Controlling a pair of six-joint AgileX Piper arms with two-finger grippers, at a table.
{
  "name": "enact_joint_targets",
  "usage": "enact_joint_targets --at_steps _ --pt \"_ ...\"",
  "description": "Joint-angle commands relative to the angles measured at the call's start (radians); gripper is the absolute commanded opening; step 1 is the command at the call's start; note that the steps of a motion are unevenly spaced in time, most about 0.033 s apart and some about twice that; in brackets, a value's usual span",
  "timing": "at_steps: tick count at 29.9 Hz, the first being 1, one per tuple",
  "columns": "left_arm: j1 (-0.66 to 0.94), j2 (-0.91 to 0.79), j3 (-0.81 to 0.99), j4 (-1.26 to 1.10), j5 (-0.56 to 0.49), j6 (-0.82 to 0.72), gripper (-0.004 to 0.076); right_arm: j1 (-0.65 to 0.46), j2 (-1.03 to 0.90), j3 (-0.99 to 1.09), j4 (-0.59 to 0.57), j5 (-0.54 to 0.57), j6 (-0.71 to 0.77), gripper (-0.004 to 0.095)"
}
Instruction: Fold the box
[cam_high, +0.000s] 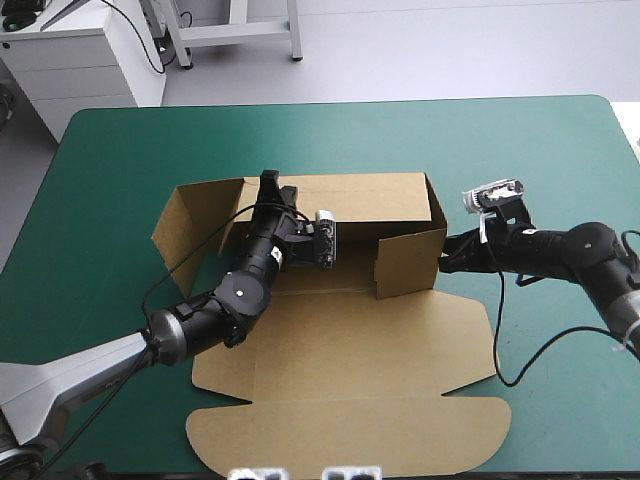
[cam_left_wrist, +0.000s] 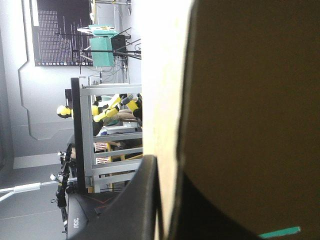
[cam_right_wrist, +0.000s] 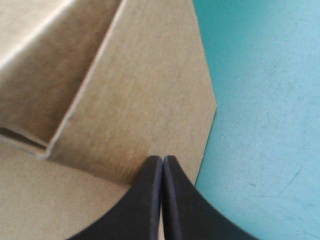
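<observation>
On table (cam_high: 560, 150), box (cam_high: 350, 330) central: back wall (cam_high: 360, 195) up at 12 o'clock, side wall (cam_high: 410, 262) at 3, lid (cam_high: 350, 440) flat toward 6; left gripper (cam_high: 269, 183) astride back wall at 11; right gripper (cam_high: 447, 262) at 3, seemingly touching side wall.

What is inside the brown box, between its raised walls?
Only the left claw, clamped on the box at its back wall, and bare brown floor. The arm covers the floor beneath it.

Itemised: one worktop (cam_high: 560, 150), teal-green covered; one brown box (cam_high: 350, 350); two end effectors, namely one left end effector (cam_high: 270, 179) and one right end effector (cam_high: 444, 262), each carrying two black fingers (cam_right_wrist: 145, 200), four fingers in total.
</observation>
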Motion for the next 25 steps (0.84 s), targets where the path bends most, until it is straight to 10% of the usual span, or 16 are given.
enact_joint_targets --at_steps 1,12,20,25 --pt "-0.003 -0.036 -0.017 0.004 0.017 -0.016 -0.0008 0.004 -0.067 0.026 0.145 -0.049 -0.154 -0.0011" --pt "-0.003 -0.036 -0.017 0.004 0.017 -0.016 -0.0008 0.004 -0.073 0.027 0.162 0.071 -0.243 0.0522" --pt "-0.003 -0.036 -0.017 0.004 0.015 -0.016 -0.0008 0.032 -0.073 0.027 0.179 0.075 -0.27 0.0567" --pt "-0.003 -0.036 -0.017 0.004 0.003 -0.016 -0.0008 0.179 -0.067 0.027 0.147 -0.12 -0.27 0.0568"
